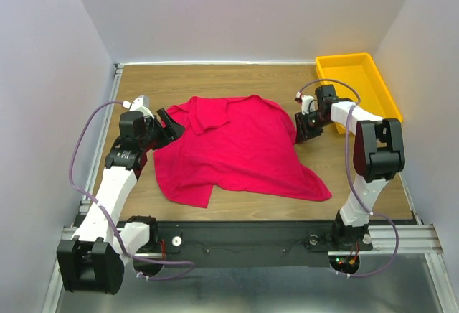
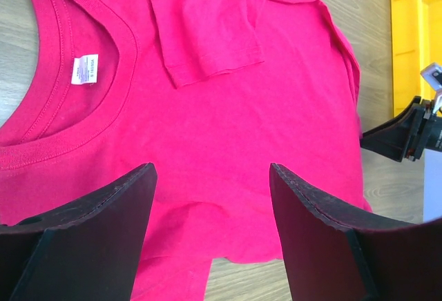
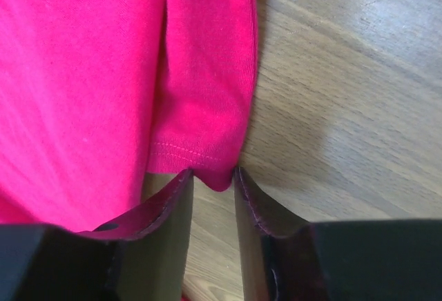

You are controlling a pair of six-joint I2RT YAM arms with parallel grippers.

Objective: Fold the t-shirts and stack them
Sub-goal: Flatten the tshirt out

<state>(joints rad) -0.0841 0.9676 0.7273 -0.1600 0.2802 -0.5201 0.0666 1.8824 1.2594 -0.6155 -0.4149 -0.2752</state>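
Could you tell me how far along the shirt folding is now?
Barely begun. One sleeve lies folded onto the t-shirt. The right hand has a hemmed corner at the shirt's edge between its fingers; the left hand hangs open above it. The main folds and stacking remain.

The wooden table (image 1: 215, 76) carries a red shirt (image 1: 237, 148) spread mostly flat across its middle. The collar lies toward the far left, with one sleeve folded onto the body. A yellow tray (image 1: 358, 87) sits in the far right corner, near the shirt but not touching it.
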